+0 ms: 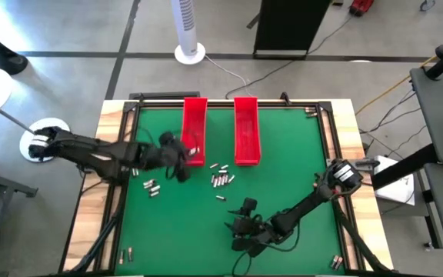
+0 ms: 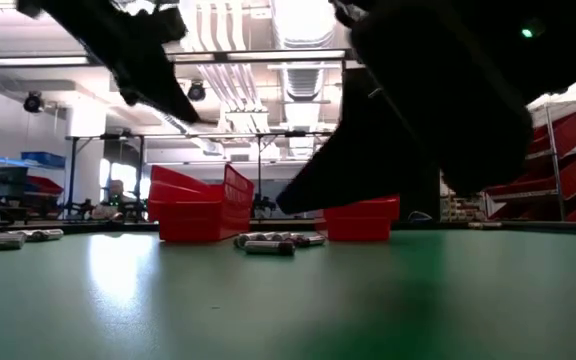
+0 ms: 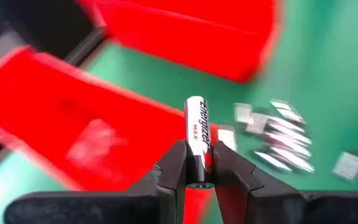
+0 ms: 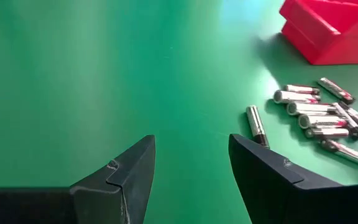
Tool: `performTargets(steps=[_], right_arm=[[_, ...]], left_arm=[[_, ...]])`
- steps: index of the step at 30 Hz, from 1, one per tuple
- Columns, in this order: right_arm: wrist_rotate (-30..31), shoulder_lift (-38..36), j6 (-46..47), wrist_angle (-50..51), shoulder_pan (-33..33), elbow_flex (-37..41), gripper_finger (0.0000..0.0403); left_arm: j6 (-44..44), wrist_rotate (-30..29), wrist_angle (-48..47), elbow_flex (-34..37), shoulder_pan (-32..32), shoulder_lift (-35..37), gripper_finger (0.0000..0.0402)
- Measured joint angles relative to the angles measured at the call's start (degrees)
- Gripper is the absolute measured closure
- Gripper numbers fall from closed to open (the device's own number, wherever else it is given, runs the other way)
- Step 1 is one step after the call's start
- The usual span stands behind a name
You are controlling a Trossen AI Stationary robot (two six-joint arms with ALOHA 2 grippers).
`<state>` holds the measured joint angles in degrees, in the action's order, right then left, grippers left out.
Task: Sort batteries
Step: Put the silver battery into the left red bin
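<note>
**Inspector:** Two red trays (image 1: 194, 127) stand side by side at the far end of your green table (image 1: 283, 185). Take the left-hand tray as the landmark. Your left gripper (image 1: 181, 154) sits at that tray's near end, just beside its left wall.

**Operator:** What is it carrying?

**Inspector:** Its fingers (image 3: 169, 168) are clamped on a single Energizer Max battery (image 3: 198, 140), silver and black, held upright between them in the left wrist view. The landmark tray fills the space behind it, blurred.

**Operator:** And the loose stock?

**Inspector:** You have a cluster of batteries (image 1: 220, 175) lying flat on the mat just right of the landmark tray's near end, between it and the second red tray (image 1: 246, 131). One battery (image 1: 220, 198) lies a little nearer your side of that cluster. A smaller group (image 1: 152, 187) rests to the near left of the tray. A few strays (image 1: 126, 253) sit in the near-left corner of the table, a few more (image 1: 335, 261) in the near-right corner, and one (image 1: 311, 112) by the far-right corner.

**Operator:** The right arm?

**Inspector:** Your right gripper (image 1: 244, 223) is well away from the tray, low over bare mat near the front edge. Its jaws stand spread with nothing between them, the cluster ahead of it.
</note>
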<state>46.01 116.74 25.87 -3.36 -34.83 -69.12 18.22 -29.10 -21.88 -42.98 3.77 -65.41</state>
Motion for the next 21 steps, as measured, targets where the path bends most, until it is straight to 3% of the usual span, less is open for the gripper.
performTargets(steps=[6, 12, 17, 21], right_arm=[[0.0, -0.1, 1.1, 0.4, -0.2, 0.1, 0.0204], [0.0, -0.1, 1.4, 0.9, -0.2, 0.2, 0.0204], [-1.5, -0.2, 1.6, 1.4, -0.2, 0.2, 0.0204], [-2.4, -0.2, 1.4, 1.4, -0.2, 0.2, 0.0204]], left_arm=[[-1.3, 1.6, 1.6, 0.0, -10.5, -0.8, 0.0326], [-2.1, 1.4, 0.4, -1.4, -14.8, -1.2, 0.0276], [-2.4, 2.7, -8.2, -6.7, -13.2, -0.3, 0.0241], [-2.3, 4.5, -17.6, -11.3, -5.3, 0.9, 0.0231]])
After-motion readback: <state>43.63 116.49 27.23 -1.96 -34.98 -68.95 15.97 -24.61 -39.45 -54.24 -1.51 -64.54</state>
